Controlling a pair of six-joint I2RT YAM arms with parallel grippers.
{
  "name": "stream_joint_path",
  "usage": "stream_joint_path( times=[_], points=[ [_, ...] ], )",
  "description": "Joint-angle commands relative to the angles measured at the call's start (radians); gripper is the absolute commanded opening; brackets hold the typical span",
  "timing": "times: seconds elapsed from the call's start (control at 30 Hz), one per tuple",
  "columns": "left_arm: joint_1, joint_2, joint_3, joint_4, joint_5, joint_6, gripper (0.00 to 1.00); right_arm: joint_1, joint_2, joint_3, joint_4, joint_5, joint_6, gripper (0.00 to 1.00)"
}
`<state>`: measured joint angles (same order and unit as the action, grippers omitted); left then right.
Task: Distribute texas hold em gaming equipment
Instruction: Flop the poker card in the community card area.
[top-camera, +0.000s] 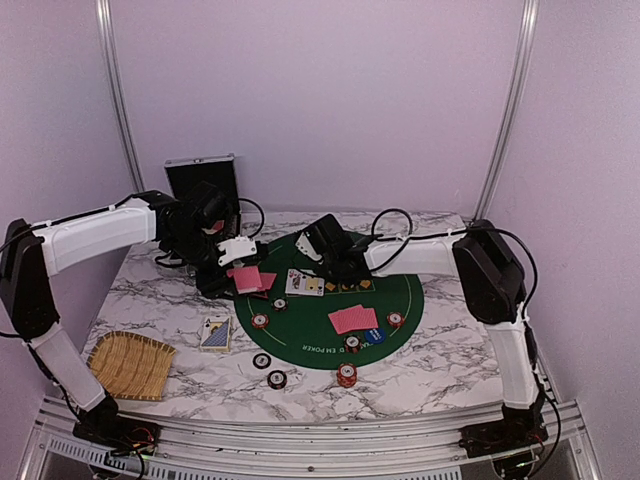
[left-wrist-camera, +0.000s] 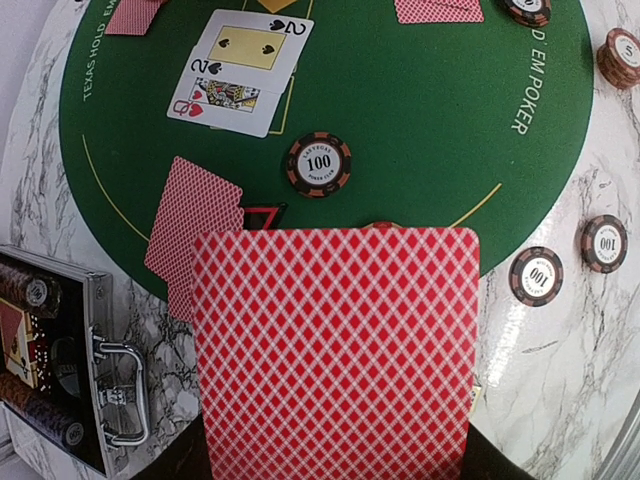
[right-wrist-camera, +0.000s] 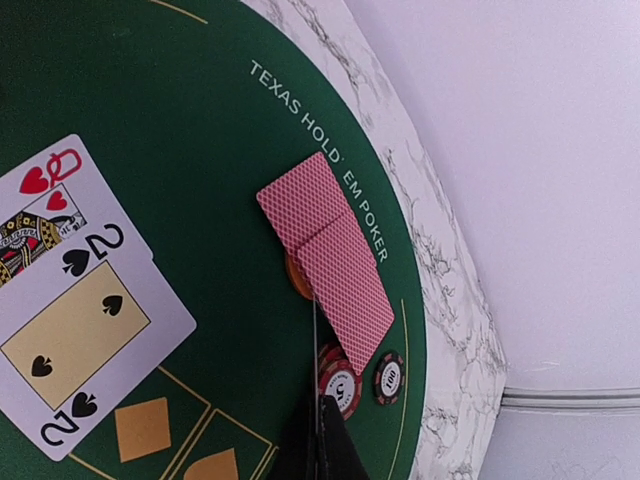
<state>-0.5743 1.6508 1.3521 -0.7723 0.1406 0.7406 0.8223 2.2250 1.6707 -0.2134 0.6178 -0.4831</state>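
1. The left claw (top-camera: 237, 263) was holding a red-backed card (left-wrist-camera: 335, 350), whose back faced the wrist camera. The fingers themselves were hidden behind it.
2. That held card's long axis ran straight out from the claw. Its short far edge lay square across, over the edge of the green mat (left-wrist-camera: 430, 130).
3. Just past that edge and to the left lay two overlapped face-down cards (left-wrist-camera: 190, 215), their long axes tilted a little rightward.
4. Farther out sat a dark chip marked 100 (left-wrist-camera: 318, 163). Beyond it was the face-up queen of hearts (left-wrist-camera: 215, 105), with the two of spades (left-wrist-camera: 250, 45) overlapping it.
5. Left of the claw stood the open silver case (left-wrist-camera: 97, 400). To the right, a pair of chips (left-wrist-camera: 535, 275) rested on the marble table (left-wrist-camera: 560, 380).
6. The right claw (right-wrist-camera: 322, 435) was closed. A thin pale line rose from its tips, and whether that was a card seen edge-on could not be told.
7. Just beyond its tips sat striped chips (right-wrist-camera: 340, 385). Past them was another face-down pair (right-wrist-camera: 330, 260), slanting up and left.
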Motion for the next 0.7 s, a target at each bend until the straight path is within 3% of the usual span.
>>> stream_joint_path(
  times=[0.0,0.3,0.47,0.67],
  points=[
    [0.010,-0.043,-0.004,0.001,0.022,0.000,0.00,0.019,0.035,0.028,0.049,0.029,-0.043,0.00],
    [0.010,-0.038,0.002,0.001,0.026,0.002,0.00,0.027,0.039,0.035,-0.084,-0.152,0.020,0.00],
    [0.010,-0.034,0.008,0.001,0.031,0.003,0.00,0.028,0.027,0.013,-0.095,-0.199,0.036,0.09],
    [0.010,-0.031,0.019,0.001,0.026,0.003,0.00,0.029,0.017,-0.015,-0.112,-0.232,0.051,0.12]
  ],
)
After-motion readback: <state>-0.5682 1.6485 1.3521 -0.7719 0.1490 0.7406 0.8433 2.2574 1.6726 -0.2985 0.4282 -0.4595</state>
